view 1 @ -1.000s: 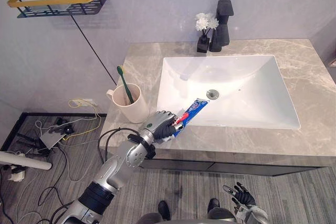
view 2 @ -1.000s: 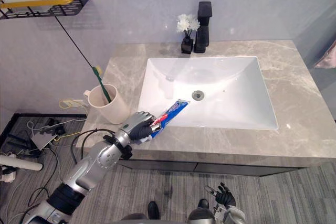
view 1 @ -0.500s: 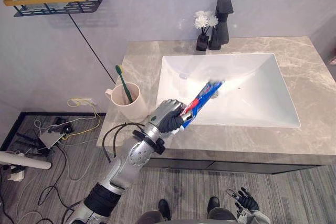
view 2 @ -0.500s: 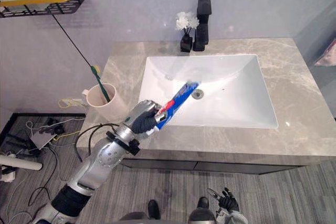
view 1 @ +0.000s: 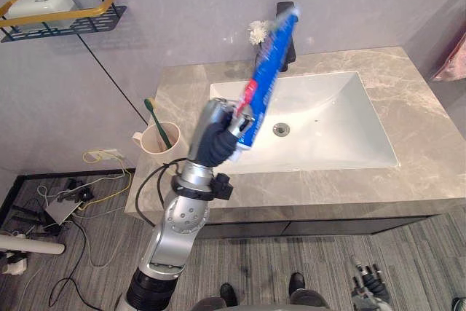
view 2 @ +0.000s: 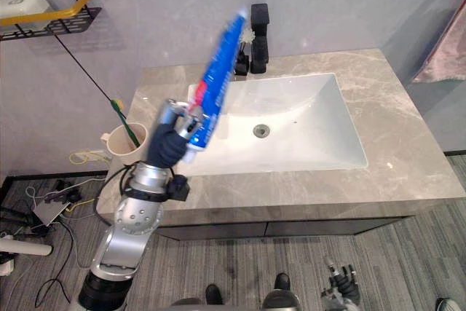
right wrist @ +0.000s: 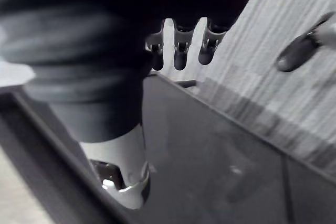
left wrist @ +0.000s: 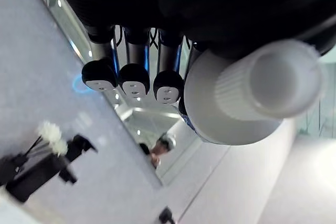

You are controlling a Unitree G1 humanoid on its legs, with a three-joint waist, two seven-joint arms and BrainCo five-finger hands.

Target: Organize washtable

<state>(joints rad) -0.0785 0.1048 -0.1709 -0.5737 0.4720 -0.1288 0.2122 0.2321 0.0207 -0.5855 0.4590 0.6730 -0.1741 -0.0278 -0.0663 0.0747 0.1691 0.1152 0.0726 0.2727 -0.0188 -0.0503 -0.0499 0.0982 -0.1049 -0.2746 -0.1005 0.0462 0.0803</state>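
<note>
My left hand (view 1: pixel 211 142) is shut on a blue, red and white toothpaste tube (view 1: pixel 268 56). It holds the tube raised and nearly upright above the front left of the white sink basin (view 1: pixel 342 136). The tube's white cap (left wrist: pixel 283 77) points down past the curled fingers (left wrist: pixel 134 80), and its flat end reaches up in front of the black faucet (view 2: pixel 259 30). A beige cup (view 1: pixel 155 140) with a green toothbrush (view 1: pixel 156 118) stands on the grey marble counter (view 1: pixel 415 92), left of the hand. My right hand (view 2: pixel 339 280) hangs low by the floor, fingers (right wrist: pixel 178 51) relaxed and empty.
A small vase of white flowers (view 1: pixel 258 33) stands beside the faucet at the back of the counter. A wall shelf with a yellow rail (view 1: pixel 62 16) carries a white soap dish at upper left. Pink cloth (view 1: pixel 454 56) hangs at the right edge. Cables lie on the floor at lower left.
My left hand has lifted the toothpaste tube from low over the counter's front edge and swung it upright above the basin. The camera view has shifted too.
</note>
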